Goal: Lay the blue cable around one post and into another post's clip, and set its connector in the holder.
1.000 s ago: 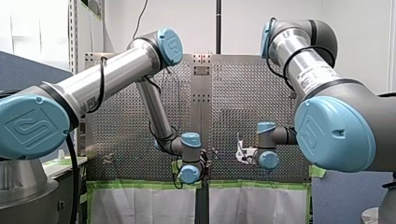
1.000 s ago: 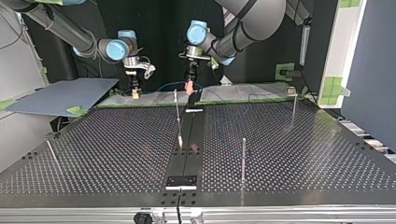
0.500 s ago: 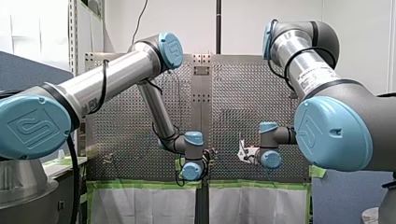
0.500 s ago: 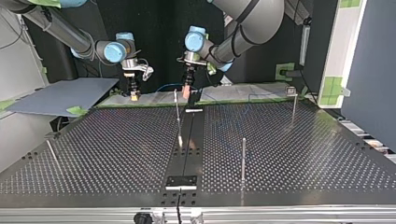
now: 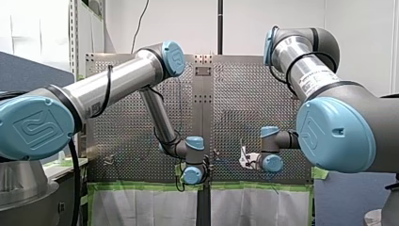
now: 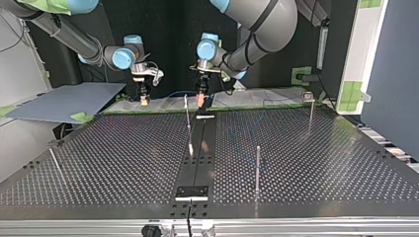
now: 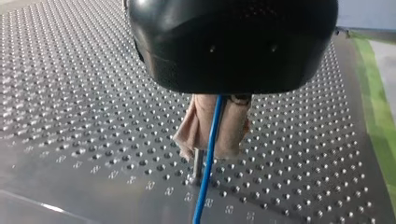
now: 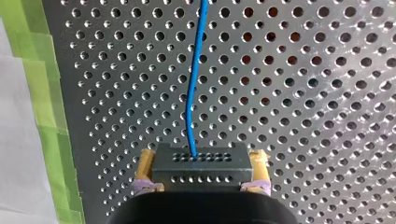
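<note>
The blue cable [image 7: 209,156] runs between the beige pads [image 7: 233,126] of my left gripper [image 7: 215,154], which is shut on it just above a thin metal post [image 7: 198,165]. In the top view my left gripper [image 6: 200,97] hangs over the table's far edge, next to a post [image 6: 187,116]. My right gripper [image 8: 201,186] has yellow pads shut on the dark connector [image 8: 201,163]; the blue cable [image 8: 193,93] leaves its face and runs over the perforated plate. My right gripper [image 6: 144,98] is at the top view's left, also at the far edge.
More posts stand on the perforated table [image 6: 306,163]: one near the front [image 6: 257,168], one with a clip at the far right [image 6: 311,111], and a leaning one at the left [image 6: 54,160]. A black holder block [image 6: 192,192] sits at the near edge. Green tape [image 8: 42,93] borders the plate.
Both wrists have shifted only a little near the table's far edge. Both grips are unchanged.
</note>
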{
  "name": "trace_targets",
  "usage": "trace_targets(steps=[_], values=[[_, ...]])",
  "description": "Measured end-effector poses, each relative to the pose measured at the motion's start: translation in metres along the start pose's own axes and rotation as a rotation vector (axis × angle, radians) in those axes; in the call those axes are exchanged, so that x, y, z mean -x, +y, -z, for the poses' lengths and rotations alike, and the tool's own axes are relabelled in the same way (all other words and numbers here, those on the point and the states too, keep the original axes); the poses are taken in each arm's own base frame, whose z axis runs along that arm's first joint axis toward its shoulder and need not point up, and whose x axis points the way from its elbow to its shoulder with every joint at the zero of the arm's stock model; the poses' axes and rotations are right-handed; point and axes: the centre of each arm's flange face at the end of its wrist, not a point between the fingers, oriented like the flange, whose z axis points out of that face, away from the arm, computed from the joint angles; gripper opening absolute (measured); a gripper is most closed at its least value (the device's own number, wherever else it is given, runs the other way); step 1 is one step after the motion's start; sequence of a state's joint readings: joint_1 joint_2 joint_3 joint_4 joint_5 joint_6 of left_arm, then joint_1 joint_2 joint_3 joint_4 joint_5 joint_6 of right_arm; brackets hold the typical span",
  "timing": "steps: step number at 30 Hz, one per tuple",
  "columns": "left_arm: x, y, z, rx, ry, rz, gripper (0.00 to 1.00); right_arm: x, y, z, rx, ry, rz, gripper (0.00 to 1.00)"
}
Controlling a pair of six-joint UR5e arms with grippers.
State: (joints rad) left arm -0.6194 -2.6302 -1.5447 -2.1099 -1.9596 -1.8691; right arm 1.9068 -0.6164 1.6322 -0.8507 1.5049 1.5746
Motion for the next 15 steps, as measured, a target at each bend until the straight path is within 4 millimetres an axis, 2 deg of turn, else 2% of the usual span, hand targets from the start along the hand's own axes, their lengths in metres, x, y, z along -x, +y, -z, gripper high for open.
trace_targets(steps=[15], values=[[0.010, -0.006, -0.017, 0.013, -0.031, -0.009, 0.00, -0.008, 0.002, -0.009, 0.002, 0.021, 0.013, 0.00]])
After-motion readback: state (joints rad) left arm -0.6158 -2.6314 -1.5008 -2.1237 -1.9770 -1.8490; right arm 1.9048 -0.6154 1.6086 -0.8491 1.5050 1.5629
